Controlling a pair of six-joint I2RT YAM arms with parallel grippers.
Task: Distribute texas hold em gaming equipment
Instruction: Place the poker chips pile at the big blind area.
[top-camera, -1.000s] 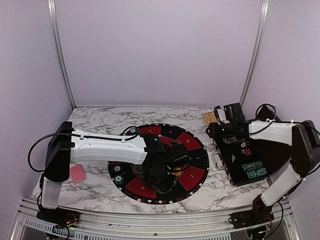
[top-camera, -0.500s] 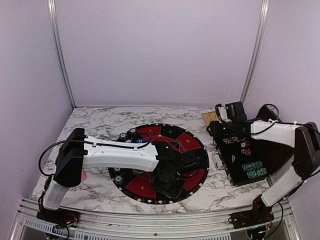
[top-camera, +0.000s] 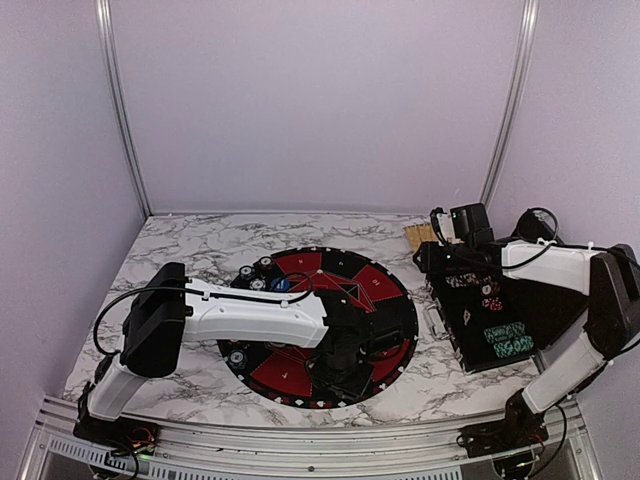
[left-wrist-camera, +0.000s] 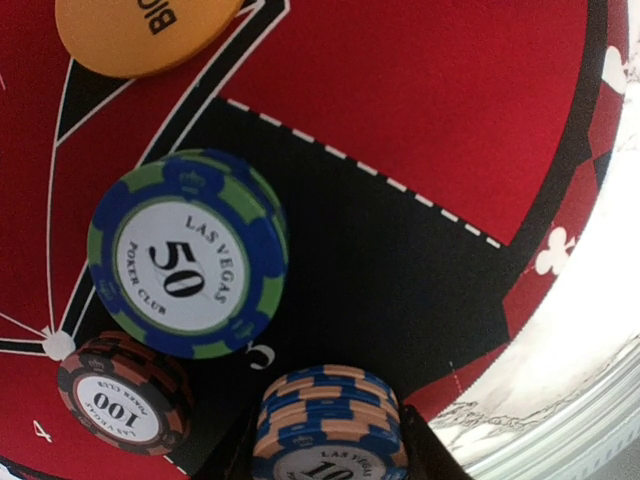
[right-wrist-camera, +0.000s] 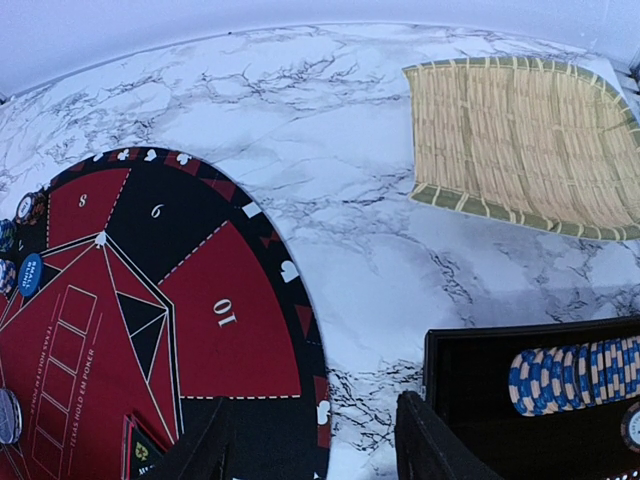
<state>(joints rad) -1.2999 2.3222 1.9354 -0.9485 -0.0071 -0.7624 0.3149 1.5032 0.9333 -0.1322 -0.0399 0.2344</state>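
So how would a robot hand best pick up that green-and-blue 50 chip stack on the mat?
By its striped rim, from straight above: the 50 chip stack lies flat, face up, on the mat, so only the edge offers opposing sides. Probably pinch along the line that avoids the 100 chip stack close beside it.

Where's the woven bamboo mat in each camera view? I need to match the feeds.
Top external: the woven bamboo mat lies far back on the right of the marble table.
Right wrist: upper right, flat on the marble.
Left wrist: not in it; that view shows mostly the round black-and-red mat, with a chip stack and other chips.
Shared landmark: the round black-and-red mat, left of the bamboo mat in both views that show it.
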